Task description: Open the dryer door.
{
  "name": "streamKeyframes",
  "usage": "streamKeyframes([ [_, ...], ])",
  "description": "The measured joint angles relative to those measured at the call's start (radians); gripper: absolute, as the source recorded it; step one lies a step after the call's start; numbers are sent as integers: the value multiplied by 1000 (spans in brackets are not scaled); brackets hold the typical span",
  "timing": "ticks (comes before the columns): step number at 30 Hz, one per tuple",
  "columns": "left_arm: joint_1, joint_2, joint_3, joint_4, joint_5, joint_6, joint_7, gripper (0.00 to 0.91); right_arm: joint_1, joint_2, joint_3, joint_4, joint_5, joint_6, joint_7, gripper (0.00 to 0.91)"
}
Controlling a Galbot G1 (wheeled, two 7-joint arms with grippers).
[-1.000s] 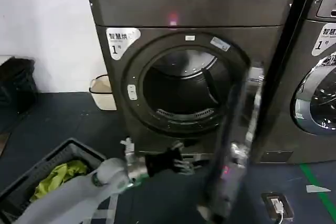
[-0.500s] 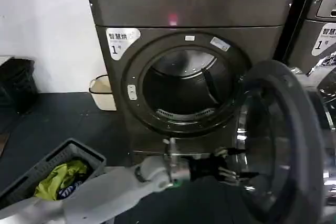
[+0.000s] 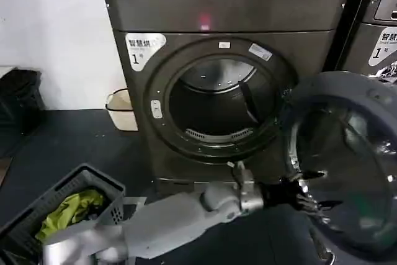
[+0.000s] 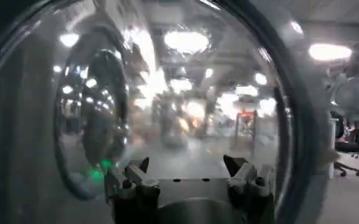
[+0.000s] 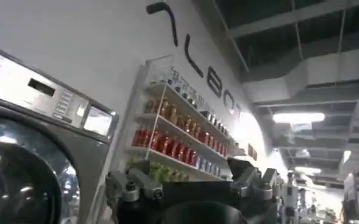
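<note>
Dryer door (image 3: 347, 172) stands swung wide to the right of the dryer (image 3: 226, 60), its dark inner side facing out. Left gripper (image 3: 308, 198) reaches to the door's inner face, jaws spread apart, holding nothing. Right gripper (image 5: 190, 185), jaws released, points at shelves.

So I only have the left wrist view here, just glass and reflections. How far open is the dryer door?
Observer: In the head view the dryer door stands wide open to the right of the dryer, with the drum opening fully exposed.
Operator: Where is the left gripper on it?
Observer: The left gripper is at the lower part of the door's inner side, near the rim.
Operator: And the right arm?
Observer: Idle. The right gripper is open and points up past the second machine toward shelves of bottles.
</note>
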Motion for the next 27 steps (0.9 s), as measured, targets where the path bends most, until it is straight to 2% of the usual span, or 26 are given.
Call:
streamKeyframes([
  [5,-19,-66,1,54,26,-25,-32,907,-2,-13,22,-19,-13,-15,34,907],
  [13,-25,-168,-2,146,98,-50,-78,907,-11,-26,73,-49,-46,-9,63,907],
  [20,-40,-208,-30,222,118,-58,-115,907,-16,-25,83,-51,-47,-5,65,907],
  [27,-23,-208,-57,194,135,-69,-179,907,-18,-23,79,-49,-48,-5,63,907],
])
